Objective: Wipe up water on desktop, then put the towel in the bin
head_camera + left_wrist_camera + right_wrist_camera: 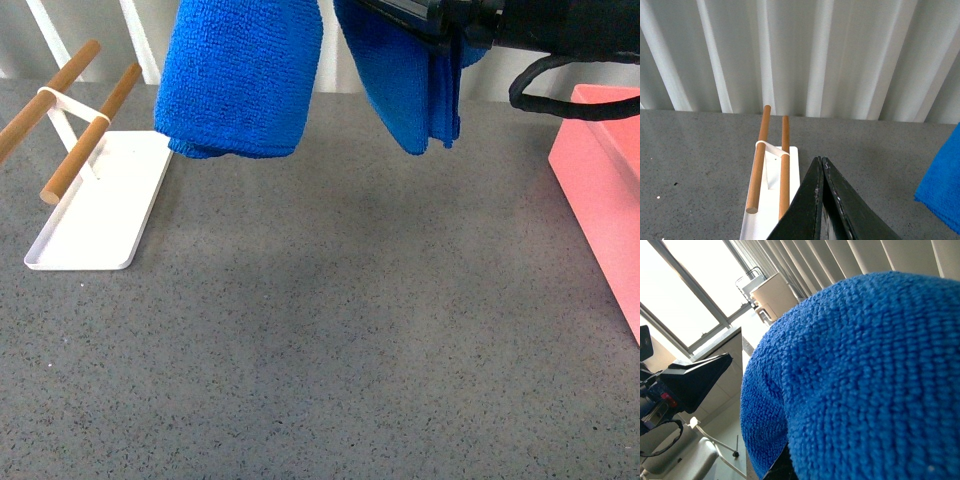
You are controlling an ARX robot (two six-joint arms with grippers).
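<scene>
Front view: the towel (240, 85), a thick, fuzzy blue cloth, hangs clear above the tabletop (330, 340) in two drooping folds. Its upper part is pinched in the right jaws at the frame's top. The smooth, straight-walled salmon-pink bin (600, 190) sits to the right. On the left, a flat white tray (100, 225) carries two round wooden rods (92, 135). The left jaws are pressed together and empty, above the speckled grey, stone-like surface.
</scene>
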